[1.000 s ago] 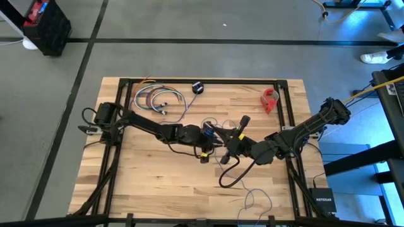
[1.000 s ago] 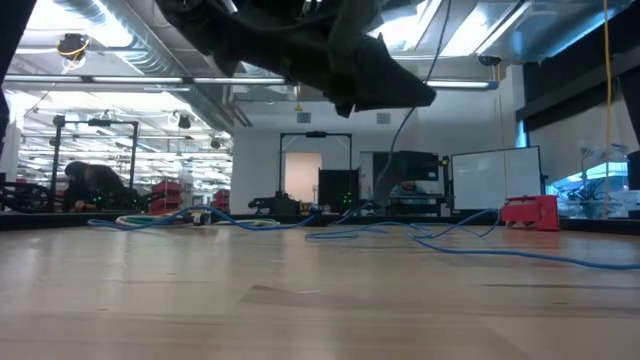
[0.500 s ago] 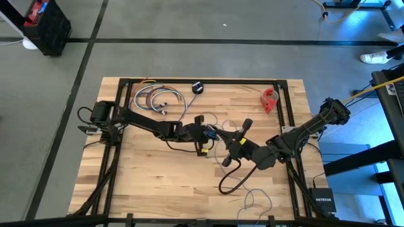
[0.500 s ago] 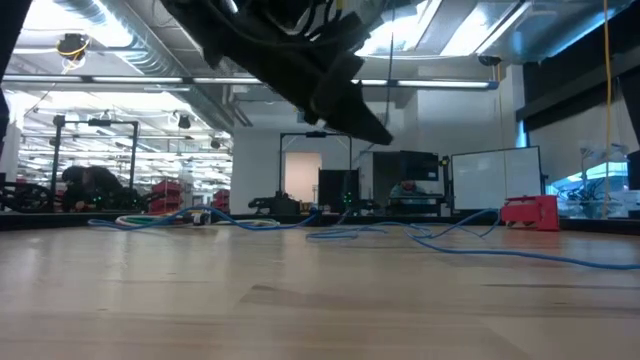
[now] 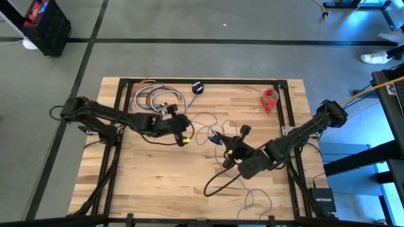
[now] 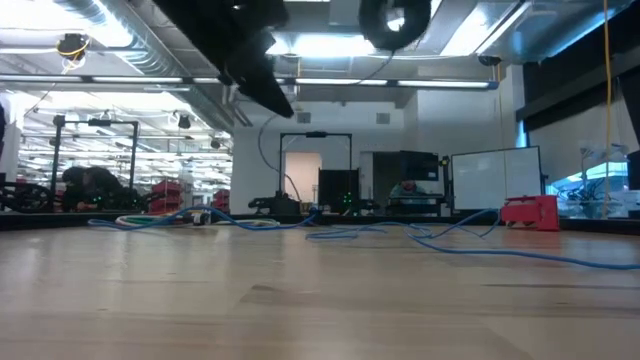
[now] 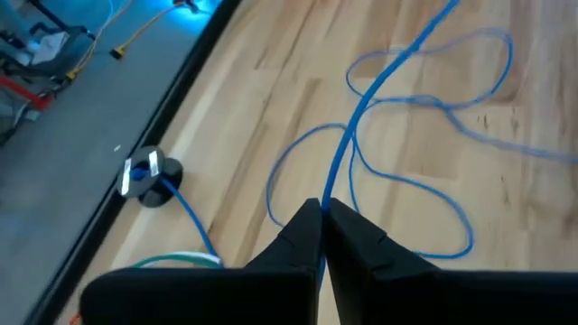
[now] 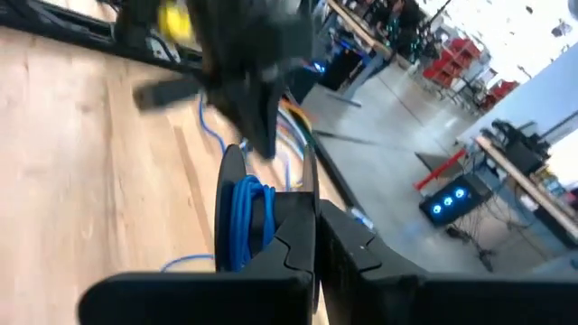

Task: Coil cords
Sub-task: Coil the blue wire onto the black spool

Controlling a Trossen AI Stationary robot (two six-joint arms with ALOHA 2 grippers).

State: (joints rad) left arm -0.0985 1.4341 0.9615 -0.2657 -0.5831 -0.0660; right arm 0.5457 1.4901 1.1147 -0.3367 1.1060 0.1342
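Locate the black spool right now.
High view: black spool lies at the table's far edge, centre, right of the multicoloured cable bundle, left of the red object.

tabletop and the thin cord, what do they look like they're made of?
Tabletop: pale wood planks, butcher-block style, judging by the visible grain and board seams; matte to low sheen.
Thin cord: looks like a flexible plastic-jacketed wire, smooth and blue in the left wrist view, lying in loose soft loops. What is inside the jacket can't be told.
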